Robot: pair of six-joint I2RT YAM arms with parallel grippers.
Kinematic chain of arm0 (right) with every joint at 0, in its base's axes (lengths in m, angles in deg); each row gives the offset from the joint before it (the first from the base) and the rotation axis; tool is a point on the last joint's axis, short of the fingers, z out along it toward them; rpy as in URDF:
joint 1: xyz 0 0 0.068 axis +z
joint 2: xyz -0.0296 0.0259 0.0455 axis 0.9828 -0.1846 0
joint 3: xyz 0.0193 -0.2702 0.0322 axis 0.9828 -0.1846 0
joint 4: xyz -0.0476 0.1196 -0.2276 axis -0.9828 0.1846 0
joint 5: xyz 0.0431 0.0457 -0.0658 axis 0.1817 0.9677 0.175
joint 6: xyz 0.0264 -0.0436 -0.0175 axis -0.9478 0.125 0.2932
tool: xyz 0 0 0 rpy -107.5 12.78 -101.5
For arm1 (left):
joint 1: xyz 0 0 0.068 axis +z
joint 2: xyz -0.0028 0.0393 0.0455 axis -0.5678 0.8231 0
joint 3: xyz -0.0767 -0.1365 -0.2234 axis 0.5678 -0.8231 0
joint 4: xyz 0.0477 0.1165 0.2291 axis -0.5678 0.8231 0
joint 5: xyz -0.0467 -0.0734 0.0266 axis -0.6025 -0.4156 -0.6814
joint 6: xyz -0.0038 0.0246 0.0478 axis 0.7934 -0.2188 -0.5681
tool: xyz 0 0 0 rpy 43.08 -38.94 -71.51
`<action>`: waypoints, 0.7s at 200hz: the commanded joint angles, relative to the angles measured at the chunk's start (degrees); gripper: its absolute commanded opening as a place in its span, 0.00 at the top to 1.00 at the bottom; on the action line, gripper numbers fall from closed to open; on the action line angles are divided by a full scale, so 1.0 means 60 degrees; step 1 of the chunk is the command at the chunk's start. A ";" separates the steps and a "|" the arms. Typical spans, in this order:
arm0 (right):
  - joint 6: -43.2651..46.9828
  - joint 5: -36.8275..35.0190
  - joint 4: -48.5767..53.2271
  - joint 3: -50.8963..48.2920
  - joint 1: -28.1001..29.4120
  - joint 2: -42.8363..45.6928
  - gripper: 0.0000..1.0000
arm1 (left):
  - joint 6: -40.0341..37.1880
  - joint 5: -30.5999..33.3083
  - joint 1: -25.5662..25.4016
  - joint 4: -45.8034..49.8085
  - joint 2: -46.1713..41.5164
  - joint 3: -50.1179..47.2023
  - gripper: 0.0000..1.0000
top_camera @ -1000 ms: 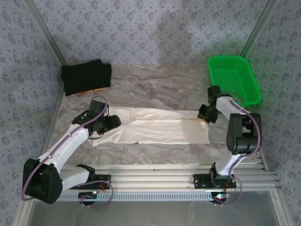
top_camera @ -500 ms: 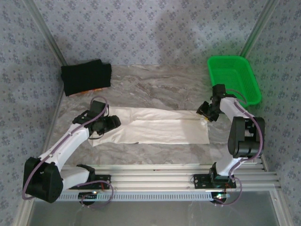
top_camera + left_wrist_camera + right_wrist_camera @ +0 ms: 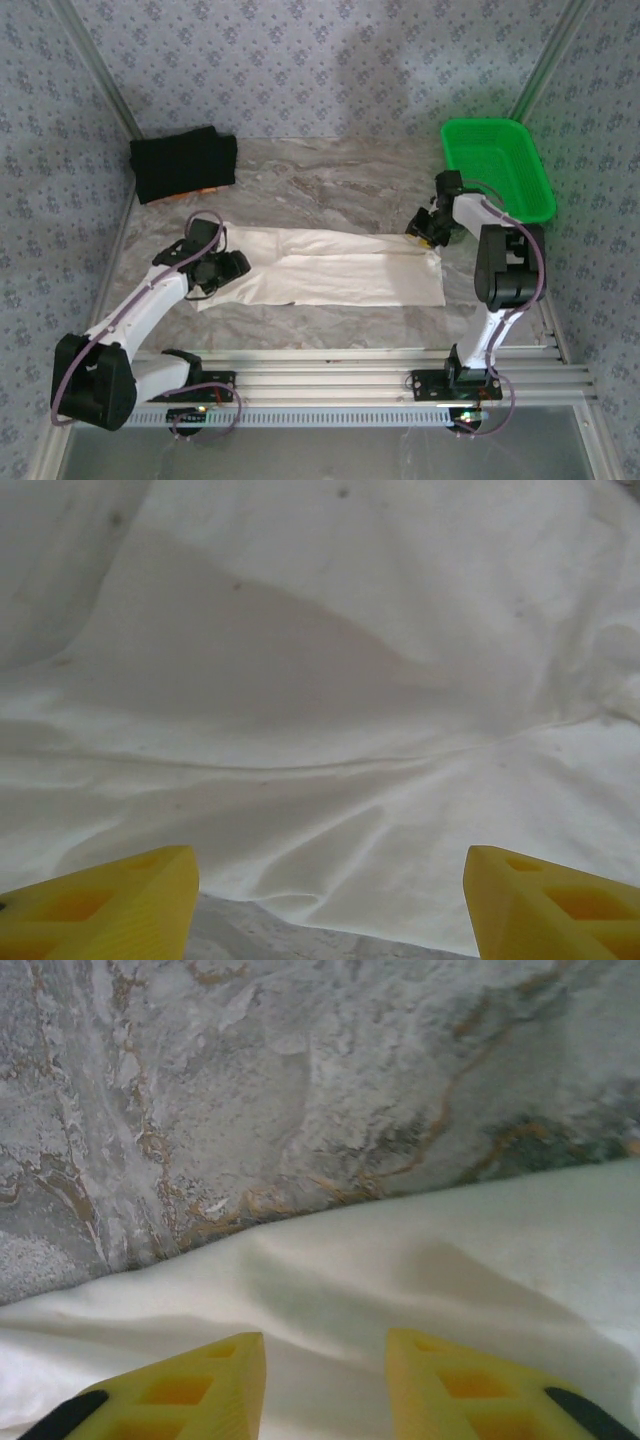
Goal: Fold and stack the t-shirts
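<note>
Shirt [image 3: 340,268] spans nine to three, so left hand [image 3: 230,268], wide apart, and right hand [image 3: 420,228], barely apart, flank its ends for my fold.

From above, the left gripper [image 3: 232,267] hides the left end of the cream shirt [image 3: 340,268].

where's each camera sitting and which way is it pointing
Top external: above and behind the robot, looking down on the table; left arm and right arm show.
Left wrist: on the left arm, close over the white shirt; left gripper at bottom.
Right wrist: on the right arm, over shirt edge and table; right gripper at bottom.
Shared: all three see the white shirt.
</note>
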 commanded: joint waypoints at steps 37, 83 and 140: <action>0.0271 -0.0999 0.1018 -0.0590 0.0003 -0.0255 0.79 | 0.0483 0.0416 0.0796 0.0469 0.0233 -0.0345 0.30; 0.0586 -0.2011 0.1098 -0.1057 0.0107 0.0161 0.84 | 0.0547 0.0502 0.1684 0.0436 0.0927 -0.0365 0.30; 0.0704 -0.4470 0.2167 -0.0813 0.0925 0.0334 0.83 | 0.0038 0.0093 0.2616 0.0202 0.1873 0.0094 0.30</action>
